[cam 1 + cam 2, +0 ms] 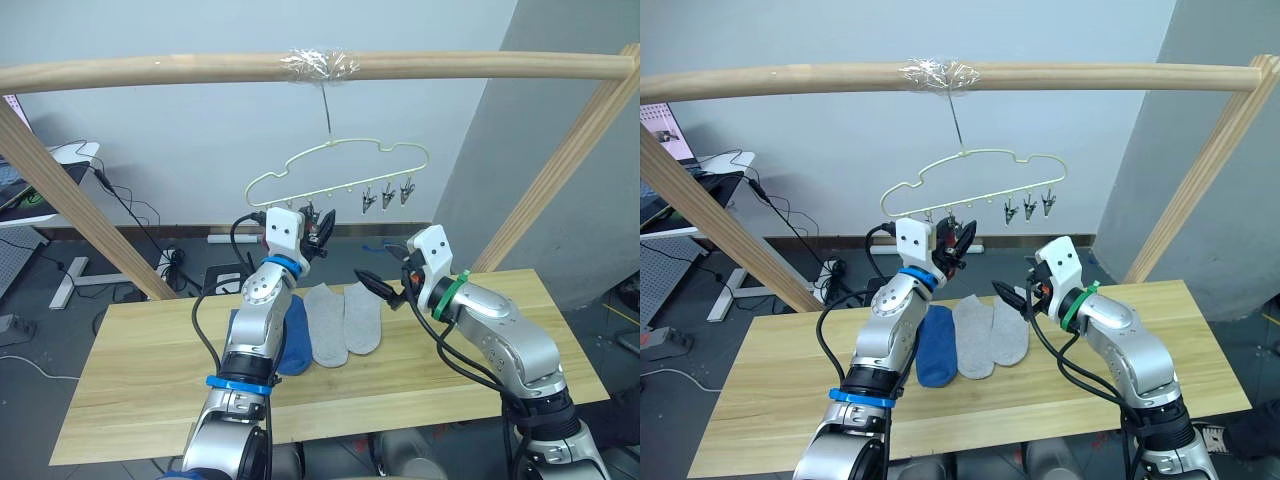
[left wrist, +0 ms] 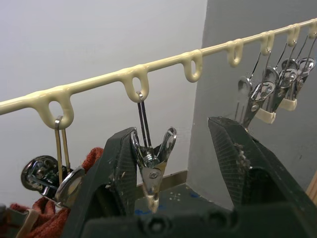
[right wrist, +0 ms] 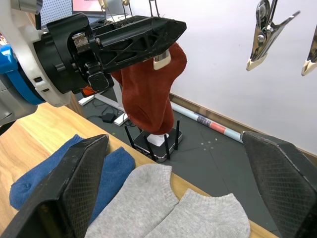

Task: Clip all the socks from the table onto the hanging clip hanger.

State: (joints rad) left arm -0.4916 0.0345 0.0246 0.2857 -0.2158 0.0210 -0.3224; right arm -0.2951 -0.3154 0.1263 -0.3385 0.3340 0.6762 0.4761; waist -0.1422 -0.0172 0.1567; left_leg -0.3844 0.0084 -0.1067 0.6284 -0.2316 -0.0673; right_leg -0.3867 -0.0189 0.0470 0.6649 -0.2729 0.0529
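Already one rust red sock (image 3: 151, 94) hangs from a clip on the clip hanger (image 1: 335, 165), directly beside the left gripper (image 2: 173, 163). That gripper's fingers are spread apart around the neighbouring grey metal clip (image 2: 152, 166), one finger touching it, not yet squeezing it. The right gripper (image 3: 178, 193) is wide open and empty, with two light grey socks (image 1: 345, 320) just below it and two blue socks (image 3: 69, 173) to their left, all lying flat on the table (image 1: 150, 380). Judging from this, most of the clipping remains, and whether a second red sock is hung cannot be told. The socks look soft and knitted; the hanger is thin, wavy pale wire with sprung metal clips dangling from its loops.
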